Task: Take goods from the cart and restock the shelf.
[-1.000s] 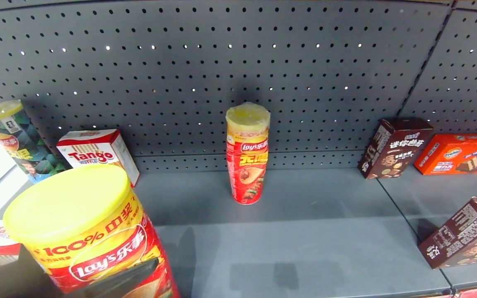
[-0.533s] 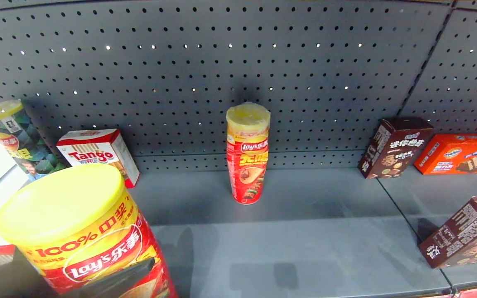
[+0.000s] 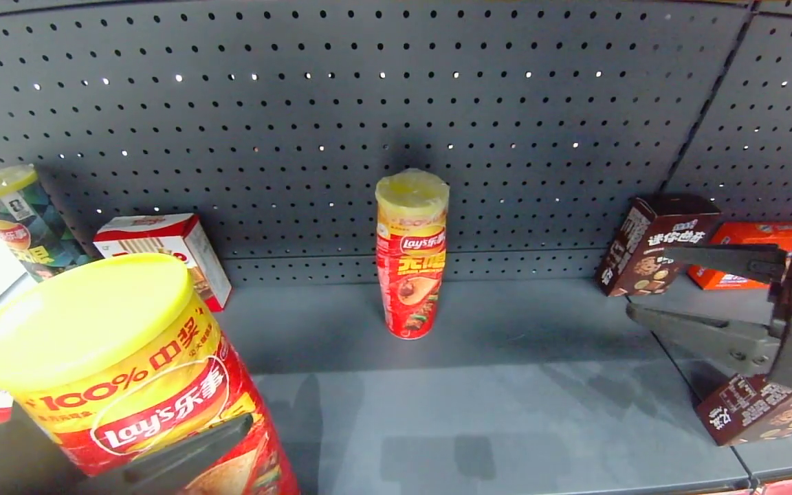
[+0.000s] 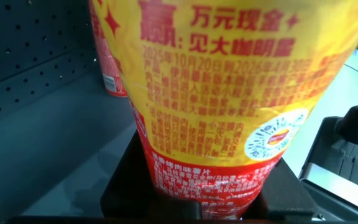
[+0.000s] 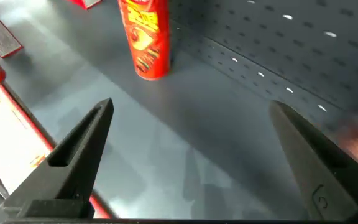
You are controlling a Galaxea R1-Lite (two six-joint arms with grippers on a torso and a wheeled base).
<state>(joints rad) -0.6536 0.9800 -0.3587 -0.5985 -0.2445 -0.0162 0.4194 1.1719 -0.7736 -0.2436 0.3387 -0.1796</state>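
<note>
The left claw (image 3: 121, 447) is clamped around the lower body of a chip can (image 3: 114, 357), holding it upright over the shelf's (image 3: 506, 412) front left corner, probably so it lands on its base. A matching can (image 3: 411, 254) stands mid-shelf at the back edge. The right claw (image 3: 647, 282) hangs spread wide and empty near the right edge, in front of a brown box (image 3: 650, 244).
</note>
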